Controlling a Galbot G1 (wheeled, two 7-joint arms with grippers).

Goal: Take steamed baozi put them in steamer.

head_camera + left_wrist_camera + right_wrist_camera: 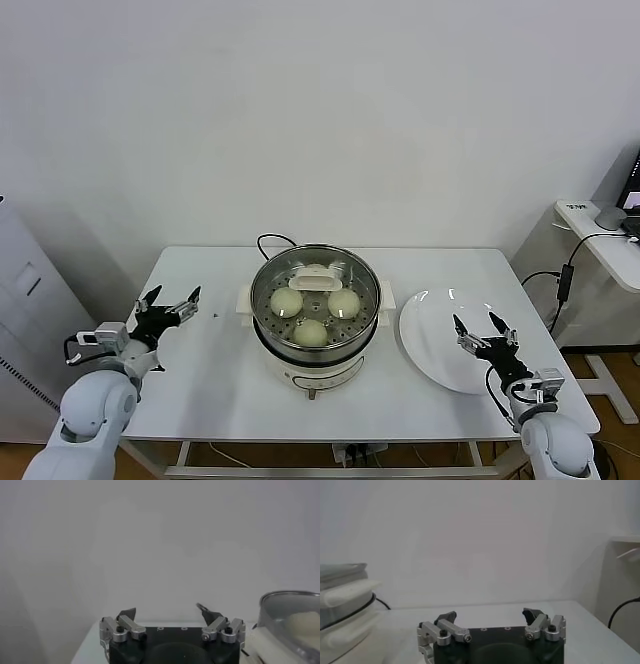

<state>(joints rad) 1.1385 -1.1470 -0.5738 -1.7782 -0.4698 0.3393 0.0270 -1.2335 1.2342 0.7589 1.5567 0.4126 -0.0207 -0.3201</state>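
- Steamer [315,318] sits mid-table with its glass lid [316,278] on; three baozi [310,332] show clearly through it on the perforated tray, and a fourth may lie at the back under the lid handle, though that cannot be told for sure.
- Plate [440,340], just beside the steamer on the robot's right, lies bare, which suggests none of the buns have gone across and the job is at or near its start.
- Left gripper [168,306] hovers over the table's left edge, well apart from the steamer, jaws spread wide and holding nothing.
- Right gripper [483,327] hangs above the plate's near rim, jaws likewise wide and empty; both arms look pulled back to keep clear of the pot.
- White table [200,390] stands against a plain pale wall; a black cord [270,241] trails behind the steamer, and a desk [600,235] with cables stands off to the right.
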